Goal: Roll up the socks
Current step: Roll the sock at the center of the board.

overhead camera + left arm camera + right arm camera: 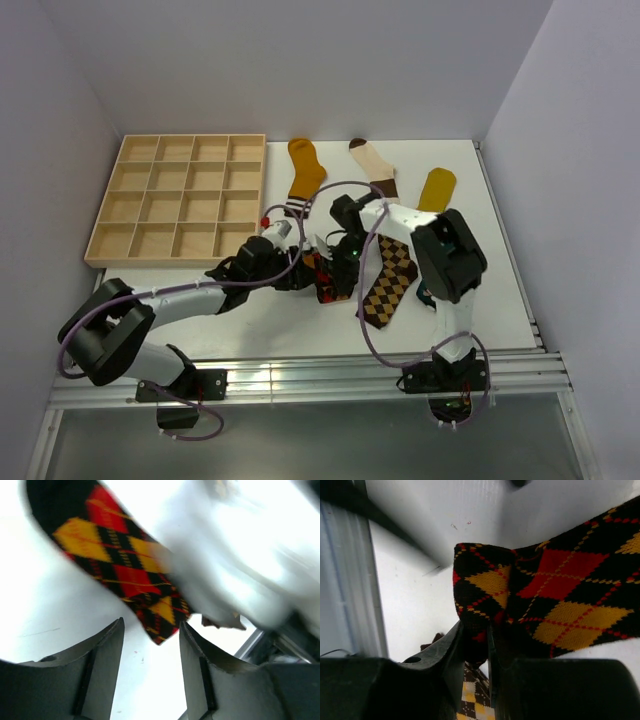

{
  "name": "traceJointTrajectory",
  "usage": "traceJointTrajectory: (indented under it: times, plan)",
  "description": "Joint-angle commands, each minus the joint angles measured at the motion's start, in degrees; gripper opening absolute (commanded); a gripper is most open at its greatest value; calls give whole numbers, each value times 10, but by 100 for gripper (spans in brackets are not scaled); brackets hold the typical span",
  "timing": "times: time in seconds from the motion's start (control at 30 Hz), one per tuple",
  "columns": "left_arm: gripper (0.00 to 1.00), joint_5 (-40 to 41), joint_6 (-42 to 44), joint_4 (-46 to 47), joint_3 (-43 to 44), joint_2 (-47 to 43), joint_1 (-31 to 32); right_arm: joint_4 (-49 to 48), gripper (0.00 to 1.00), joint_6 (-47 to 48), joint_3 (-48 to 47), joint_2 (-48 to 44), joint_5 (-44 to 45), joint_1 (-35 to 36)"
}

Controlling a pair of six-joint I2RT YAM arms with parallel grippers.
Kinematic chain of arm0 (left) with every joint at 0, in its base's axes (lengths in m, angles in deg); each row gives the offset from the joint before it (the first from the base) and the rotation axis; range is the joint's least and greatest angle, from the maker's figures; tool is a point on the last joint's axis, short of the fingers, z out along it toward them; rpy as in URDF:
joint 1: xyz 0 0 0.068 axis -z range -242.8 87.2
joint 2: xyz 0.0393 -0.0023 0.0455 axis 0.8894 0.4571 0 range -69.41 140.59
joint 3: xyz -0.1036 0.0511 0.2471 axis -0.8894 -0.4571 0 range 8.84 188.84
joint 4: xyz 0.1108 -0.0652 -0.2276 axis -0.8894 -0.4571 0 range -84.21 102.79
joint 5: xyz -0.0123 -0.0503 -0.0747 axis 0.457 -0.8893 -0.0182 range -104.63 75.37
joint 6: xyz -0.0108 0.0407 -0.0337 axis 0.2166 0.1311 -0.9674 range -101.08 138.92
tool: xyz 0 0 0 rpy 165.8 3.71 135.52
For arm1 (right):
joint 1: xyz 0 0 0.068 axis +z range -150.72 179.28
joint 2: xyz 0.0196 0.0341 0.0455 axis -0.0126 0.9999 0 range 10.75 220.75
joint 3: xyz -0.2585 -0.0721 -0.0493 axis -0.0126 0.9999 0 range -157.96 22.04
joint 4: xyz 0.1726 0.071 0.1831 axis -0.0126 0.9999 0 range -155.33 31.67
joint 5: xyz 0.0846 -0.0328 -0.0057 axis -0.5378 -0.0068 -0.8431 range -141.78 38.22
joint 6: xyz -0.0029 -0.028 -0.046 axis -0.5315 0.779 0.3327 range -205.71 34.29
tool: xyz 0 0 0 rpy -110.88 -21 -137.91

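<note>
tray (160, 259) far left on table (480, 290); socks (305, 170) in row right of it.

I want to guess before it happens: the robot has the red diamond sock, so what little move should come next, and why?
Probably the left gripper should ease forward and close on the red argyle sock. Its fingers are open, with the sock's tip just ahead of the gap between them, while the right gripper pinches another part of it.
</note>
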Motion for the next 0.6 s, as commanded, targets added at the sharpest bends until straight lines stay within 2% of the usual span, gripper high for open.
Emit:
traceJointTrajectory:
  times: [0.0, 0.13, 0.23, 0.57]
  plan:
    - [54, 89, 78, 30, 5, -22, 55, 140, 19, 34, -61, 70, -44, -14]
    - [56, 104, 166, 52, 15, -4, 90, 201, 20, 49, -125, 135, -60, -27]
    - [57, 85, 211, 72, 26, 15, 100, 232, 21, 46, -161, 177, -63, -40]
    - [60, 33, 270, 75, 90, 103, 104, 259, 22, 8, -200, 224, -61, -59]
